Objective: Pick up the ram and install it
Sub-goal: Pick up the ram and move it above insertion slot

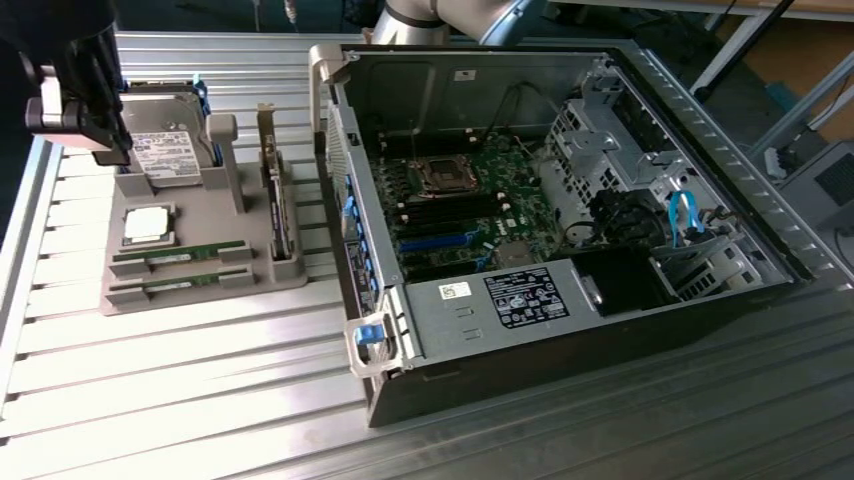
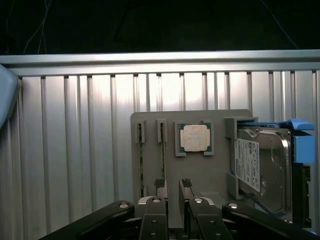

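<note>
Hovering with jaws apart and empty over the tray (image 1: 200,212), the gripper (image 2: 173,186) could be lowered misaligned: the thin ram (image 1: 180,254) may be missed, or the processor (image 2: 195,137) beside it struck.

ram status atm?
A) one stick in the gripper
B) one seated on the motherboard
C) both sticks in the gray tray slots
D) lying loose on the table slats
C: the ram and a second stick sit side by side in slots of the gray tray; the gripper is open with nothing between its fingers.
</note>
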Controlling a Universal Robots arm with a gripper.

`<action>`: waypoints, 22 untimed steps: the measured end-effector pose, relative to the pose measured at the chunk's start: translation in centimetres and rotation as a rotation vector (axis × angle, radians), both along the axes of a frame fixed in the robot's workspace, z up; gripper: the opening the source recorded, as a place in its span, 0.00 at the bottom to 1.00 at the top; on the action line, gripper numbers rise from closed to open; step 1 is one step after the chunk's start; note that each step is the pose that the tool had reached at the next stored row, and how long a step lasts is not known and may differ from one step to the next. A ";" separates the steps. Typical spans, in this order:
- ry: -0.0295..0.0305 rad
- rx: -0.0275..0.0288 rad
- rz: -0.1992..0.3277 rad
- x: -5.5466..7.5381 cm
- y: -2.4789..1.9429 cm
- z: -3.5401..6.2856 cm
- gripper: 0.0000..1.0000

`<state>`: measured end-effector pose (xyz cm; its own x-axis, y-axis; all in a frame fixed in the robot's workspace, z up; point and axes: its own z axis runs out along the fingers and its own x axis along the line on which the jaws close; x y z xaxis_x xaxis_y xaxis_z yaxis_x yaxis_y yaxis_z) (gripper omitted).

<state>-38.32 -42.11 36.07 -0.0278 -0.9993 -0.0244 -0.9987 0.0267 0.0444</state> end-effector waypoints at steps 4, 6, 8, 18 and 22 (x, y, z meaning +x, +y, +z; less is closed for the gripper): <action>-0.0001 0.0001 0.000 0.0 0.00 -0.45 0.24; 0.0000 0.0000 0.000 0.0 0.00 -0.67 0.24; -0.0001 0.0001 0.000 0.0 0.00 -0.90 0.24; -0.0001 0.0000 0.000 0.0 0.00 -2.49 0.24; -0.0001 0.0000 0.000 0.0 0.00 -3.12 0.24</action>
